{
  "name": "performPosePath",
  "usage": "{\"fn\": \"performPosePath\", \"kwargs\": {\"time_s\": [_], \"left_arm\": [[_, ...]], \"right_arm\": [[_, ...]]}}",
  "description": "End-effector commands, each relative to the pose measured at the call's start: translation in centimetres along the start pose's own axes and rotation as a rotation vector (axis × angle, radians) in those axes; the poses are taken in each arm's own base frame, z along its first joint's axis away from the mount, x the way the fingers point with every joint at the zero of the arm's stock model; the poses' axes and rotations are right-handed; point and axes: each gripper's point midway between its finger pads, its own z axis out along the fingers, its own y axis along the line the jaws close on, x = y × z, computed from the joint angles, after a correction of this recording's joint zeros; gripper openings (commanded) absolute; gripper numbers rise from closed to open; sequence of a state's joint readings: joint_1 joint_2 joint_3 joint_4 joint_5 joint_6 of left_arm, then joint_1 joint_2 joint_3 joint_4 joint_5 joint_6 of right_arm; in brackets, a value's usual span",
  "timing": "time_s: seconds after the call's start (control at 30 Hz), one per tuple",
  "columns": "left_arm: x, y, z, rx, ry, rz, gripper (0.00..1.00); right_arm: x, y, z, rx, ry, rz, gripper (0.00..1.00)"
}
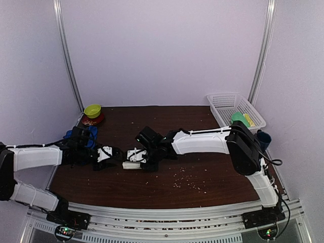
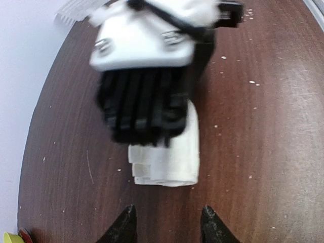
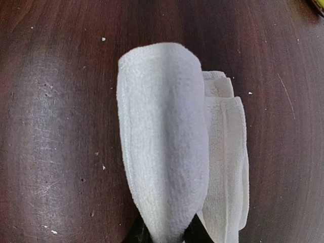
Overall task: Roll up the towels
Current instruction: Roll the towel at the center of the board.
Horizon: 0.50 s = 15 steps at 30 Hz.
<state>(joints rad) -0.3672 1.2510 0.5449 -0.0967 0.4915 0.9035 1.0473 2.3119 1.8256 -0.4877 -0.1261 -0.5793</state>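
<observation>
Brown table (image 1: 152, 190) — right end effector (image 3: 164, 235) pinching white towel (image 3: 162, 136); left end effector (image 2: 168, 225) spread.

The right gripper (image 1: 133, 159) sits over the white towel (image 1: 129, 165); the left gripper (image 1: 116, 155) is just beside (blue towel (image 1: 92, 132) behind it).

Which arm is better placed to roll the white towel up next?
The right arm: its jaws are shut on a fold of the white towel, as its wrist view shows. The left arm's jaws stand open, short of the towel, holding nothing.
</observation>
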Motion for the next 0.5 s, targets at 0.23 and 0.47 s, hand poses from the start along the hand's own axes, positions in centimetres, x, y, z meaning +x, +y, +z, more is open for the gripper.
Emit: {"fn": "performPosePath", "kwargs": {"time_s": [0.23, 0.47], "left_arm": [[-2.6, -1.4, -1.2, 0.022, -0.152, 0.167, 0.48], [-3.3, 1.3, 1.0, 0.101, -0.129, -0.090, 0.45]], "right_arm": [[4.9, 2.7, 3.2, -0.336, 0.183, 0.167, 0.11], [3.8, 1.7, 3.2, -0.338, 0.136, 0.188, 0.13]]}}
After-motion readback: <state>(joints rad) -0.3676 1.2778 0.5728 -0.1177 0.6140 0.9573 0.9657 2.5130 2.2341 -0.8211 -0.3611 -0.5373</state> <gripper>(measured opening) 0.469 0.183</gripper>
